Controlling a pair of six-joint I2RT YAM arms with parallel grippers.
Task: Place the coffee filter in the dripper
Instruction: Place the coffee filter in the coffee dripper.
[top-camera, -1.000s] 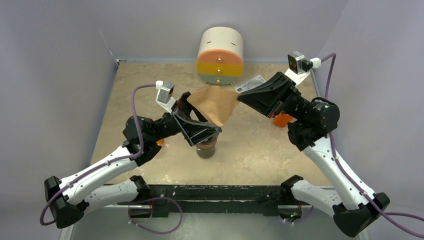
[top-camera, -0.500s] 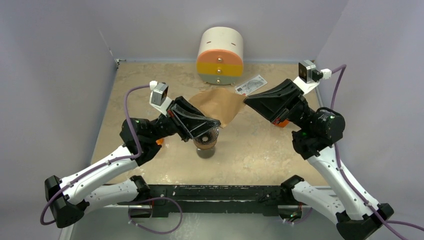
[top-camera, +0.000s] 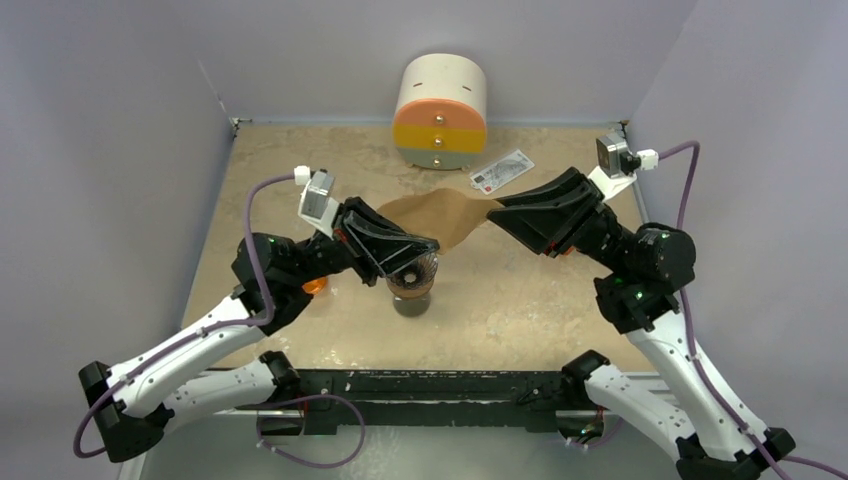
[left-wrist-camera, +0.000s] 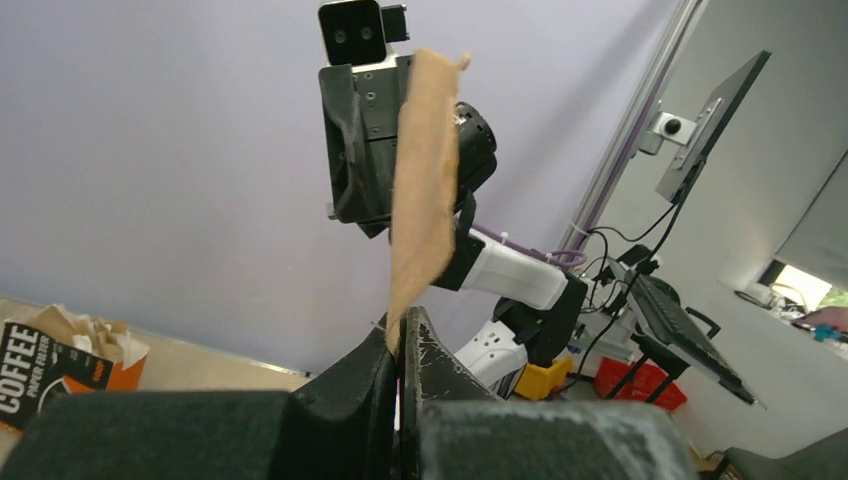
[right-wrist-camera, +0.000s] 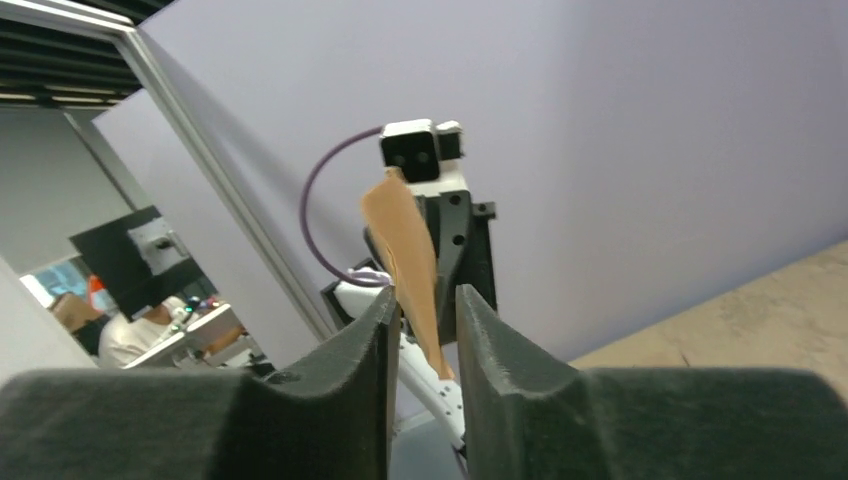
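- Left tool (left-wrist-camera: 400, 345) has its jaws pressed together on the lower edge of the coffee filter (left-wrist-camera: 420, 180); in its wrist view the brown paper rises straight up out of the pinch.
- Right tool (right-wrist-camera: 425, 300) has its jaws parted a little. The filter's far edge stands in the gap, and that view does not show it pressed from both sides.
- From above, the filter hangs in the air as a flattened sheet, stretched between the two tool tips, off the tabletop (top-camera: 520, 300).
- The dripper (top-camera: 412, 275) sits on a cup just below and in front of the left tool. The filter's near corner is beside its rim, but the paper is not inside it.
- Done, judging from this: the filter is lifted and brought close to the dripper, with one firm grip on it.
- Left to do: the filter looks flat, so it probably needs opening into a cone, then lowering into the dripper and seating against its ribbed wall before release.
- Whether the dripper is empty cannot be told fully, since the left tool covers part of its mouth.
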